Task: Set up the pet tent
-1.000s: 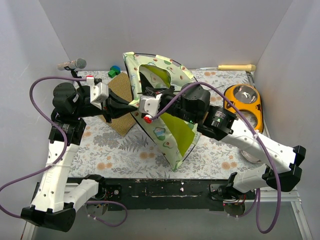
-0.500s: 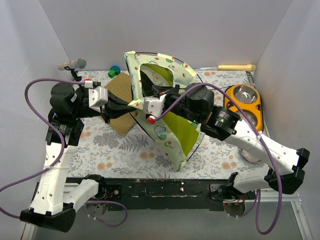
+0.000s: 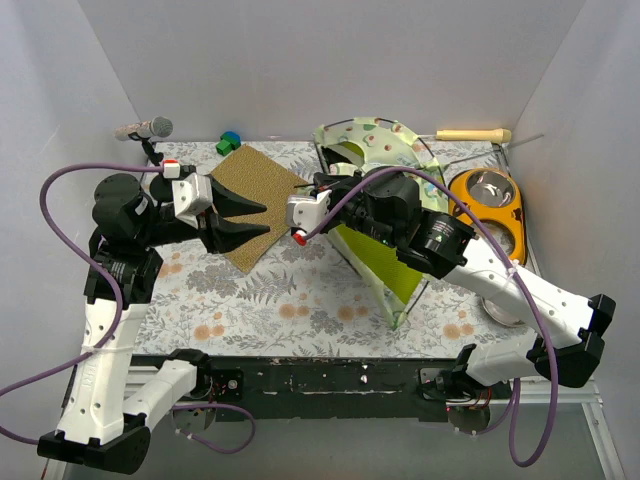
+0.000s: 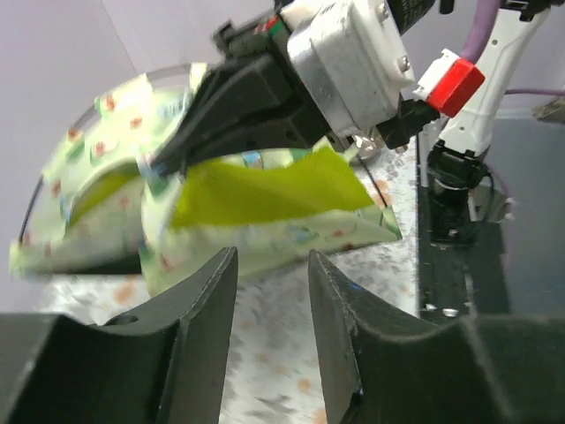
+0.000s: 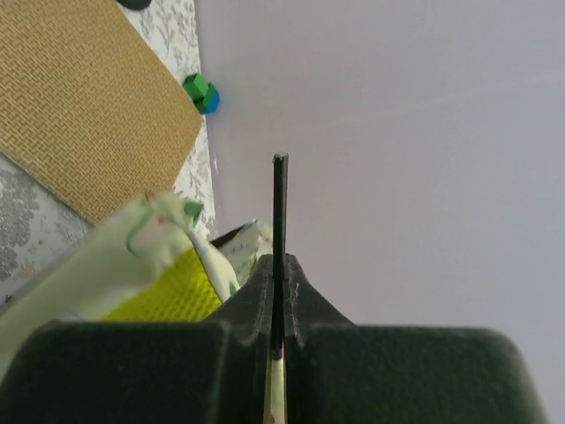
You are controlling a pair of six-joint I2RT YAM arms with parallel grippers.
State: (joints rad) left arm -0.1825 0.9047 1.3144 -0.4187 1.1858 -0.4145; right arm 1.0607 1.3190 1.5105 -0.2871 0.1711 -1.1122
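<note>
Pet tent (image 3: 383, 262) tilted on the right half of the table (image 3: 260, 300), one pincer on its pole.
Top view: the tent stands right of the brown mat (image 3: 262, 190), its lime lining facing the near edge. The right pincer (image 3: 322, 185) is at its left edge, and the left pincer (image 3: 266, 220) hangs over the mat, spread wide and empty. Left wrist: nothing lies between the parted fingers, and the tent is apart, ahead. Right wrist: the fingers are pressed together on a thin black pole (image 5: 279, 212).

One tent (image 3: 385, 262), one mat (image 3: 245, 190)
</note>
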